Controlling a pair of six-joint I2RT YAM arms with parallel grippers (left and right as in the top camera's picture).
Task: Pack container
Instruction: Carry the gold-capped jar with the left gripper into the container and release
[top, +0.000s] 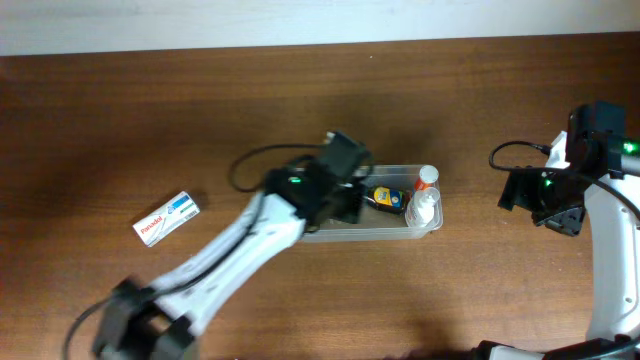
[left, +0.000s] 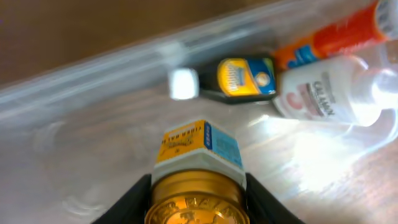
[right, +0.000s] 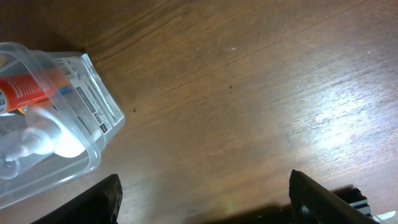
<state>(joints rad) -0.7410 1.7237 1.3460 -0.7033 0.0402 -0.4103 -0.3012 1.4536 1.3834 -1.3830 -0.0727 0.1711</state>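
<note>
Our left claw grips a gold-capped bottle over the container, which sits mid-surface. Our right claw gapes wide and empty. If we release the bottle tilted, it may topple onto the calamine bottle.

gold-lid jar in left claw, above container w/ white btl, orange tube

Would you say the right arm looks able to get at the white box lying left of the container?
Probably not. The white box lies far left and the right arm far right, with the container and the left arm, holding a jar, between them.
</note>
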